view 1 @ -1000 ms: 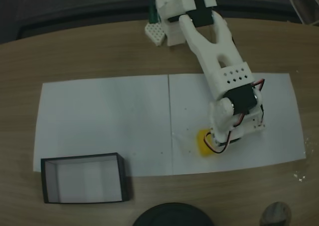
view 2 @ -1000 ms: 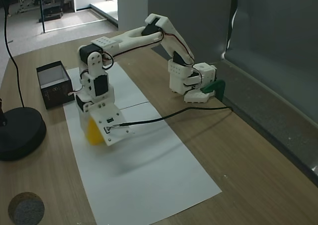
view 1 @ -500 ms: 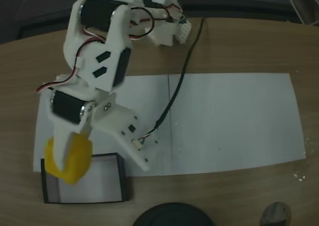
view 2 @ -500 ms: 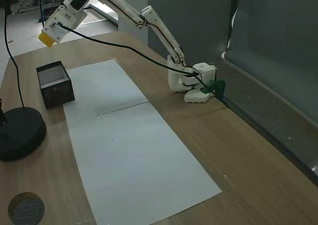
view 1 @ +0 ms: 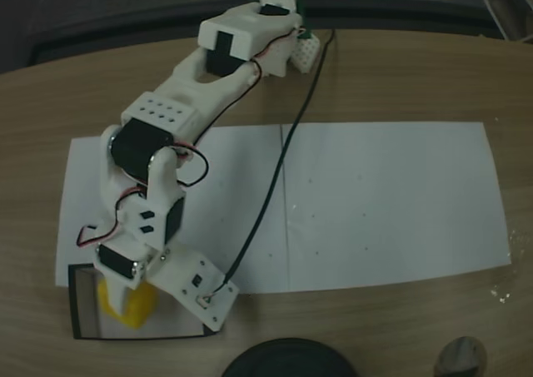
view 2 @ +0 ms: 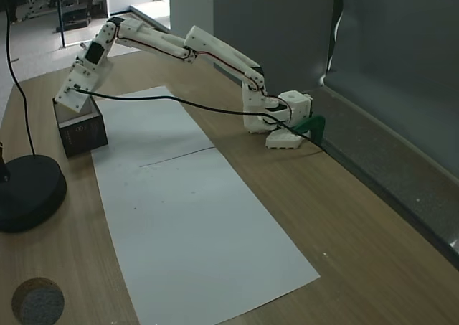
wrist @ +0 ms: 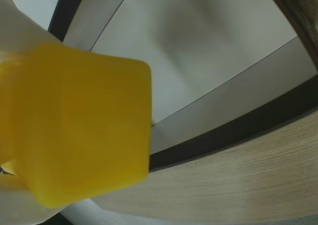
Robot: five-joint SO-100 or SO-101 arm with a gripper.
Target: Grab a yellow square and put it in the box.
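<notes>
Looking at the wooden table (view 1: pixel 400 77) first: it carries a long white paper sheet (view 1: pixel 383 202), shown in both fixed views, with a faint seam across its middle. White arm (view 1: pixel 179 115) is bolted at the table's far edge and stretched out long toward the box; a black cable (view 1: pixel 275 194) trails from the base area across the paper to the wrist plate.

Dark round disc base (view 2: pixel 25 192) sits on the table just beside the box, with a thin black pole rising from it in a fixed view. A small grey round pad (view 2: pixel 37 301) lies near the table corner, well apart from everything else.

Box (view 1: pixel 79 310), black walls, pale floor, sits at the paper's end, partly overlapping the sheet's corner. In the other fixed view the box (view 2: pixel 80 133) has the arm's end dipping into its open top.

Tool (view 1: pixel 125 298) is over the box interior, closed onto the yellow square (view 1: pixel 129 304). Square reads as inside the box outline from above; can't tell if it touches the floor. Wrist view: yellow square (wrist: pixel 74 125) clamped close to the lens, box floor and black wall (wrist: pixel 238 130) behind it, wood grain beyond.
</notes>
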